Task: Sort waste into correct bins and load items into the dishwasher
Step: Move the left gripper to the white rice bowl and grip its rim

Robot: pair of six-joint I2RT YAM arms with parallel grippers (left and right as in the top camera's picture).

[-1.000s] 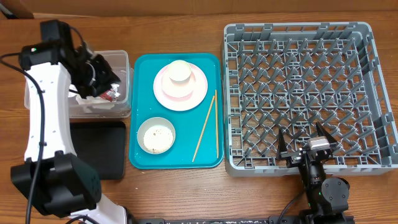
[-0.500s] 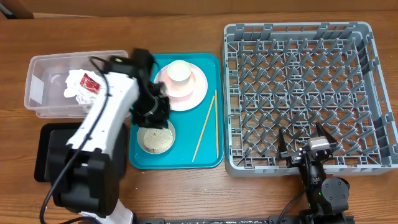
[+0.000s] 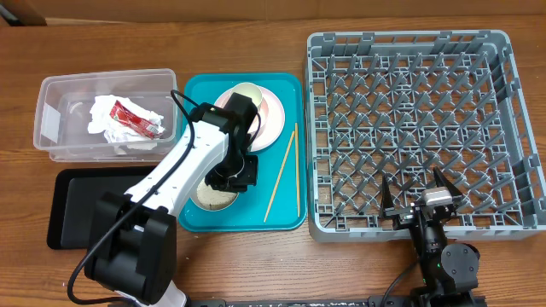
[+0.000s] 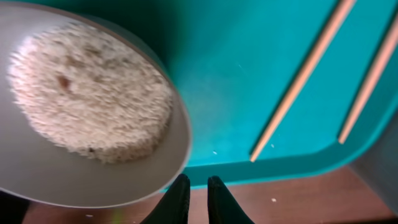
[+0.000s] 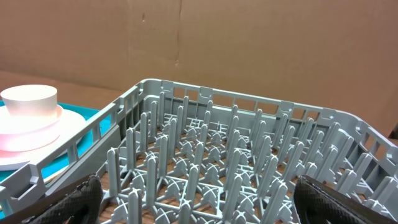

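Note:
A crumpled white napkin (image 3: 109, 119) and a red sauce packet (image 3: 136, 122) lie in the clear tub (image 3: 51, 95). The black tray (image 3: 90, 205) lies in front of the tub. On the teal tray (image 3: 198, 95) are a pink plate (image 3: 270, 119) with a cream cup (image 3: 246, 90), a grey-green bowl (image 3: 207, 199) (image 4: 37, 174) holding rice (image 4: 87, 99), and two chopsticks (image 3: 281, 175) (image 4: 298, 81). My left gripper (image 3: 232, 177) (image 4: 194, 180) hovers by the bowl's right rim, shut and holding nothing. My right gripper (image 3: 415, 198) (image 5: 199, 199) stands open over the near edge of the grey dish rack (image 3: 409, 39) (image 5: 217, 155).
The left arm crosses the teal tray and hides part of the cup, plate and bowl. Small white crumbs lie on the wooden table (image 4: 273, 200) in front of the tray. A cardboard wall (image 5: 249, 43) stands behind the rack.
My left arm swung from the clear tub across to the teal tray and lowered by the rice bowl. The red packet stayed in the tub. Its jaws closed. The right arm has not moved.

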